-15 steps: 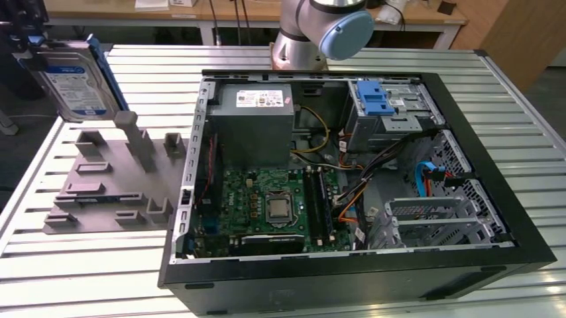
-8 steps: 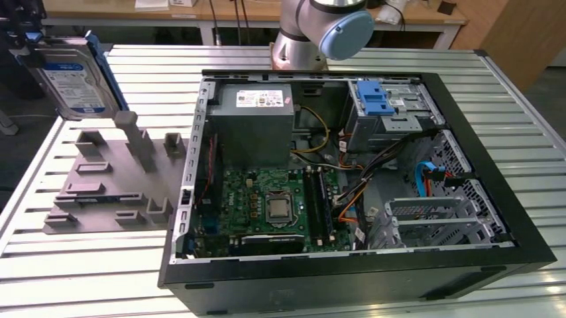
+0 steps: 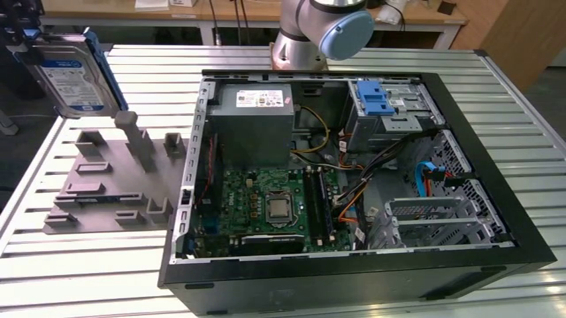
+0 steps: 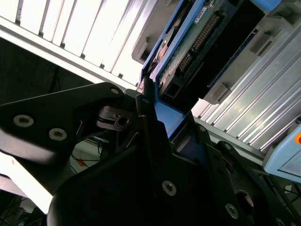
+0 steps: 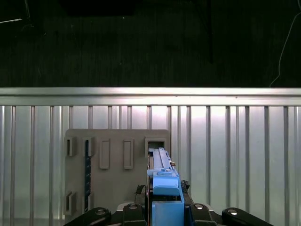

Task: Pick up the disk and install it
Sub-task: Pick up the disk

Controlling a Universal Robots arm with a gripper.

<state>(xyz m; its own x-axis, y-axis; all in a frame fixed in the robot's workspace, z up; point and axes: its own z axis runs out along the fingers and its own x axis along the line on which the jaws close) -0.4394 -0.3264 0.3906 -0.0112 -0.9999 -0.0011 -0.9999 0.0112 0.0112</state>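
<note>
The jaws are clamped on the blue frame edge of the disk (image 3: pixel 66 73), held upright between them, clear of the grey holder (image 3: pixel 115 179) beneath. Gripped by one edge only, it could tilt and snag the computer case (image 3: pixel 336 271) farther off.

Glossy blue plastic frames the disk (image 3: pixel 71 69); ribbed metal table (image 3: pixel 89 278)
</note>
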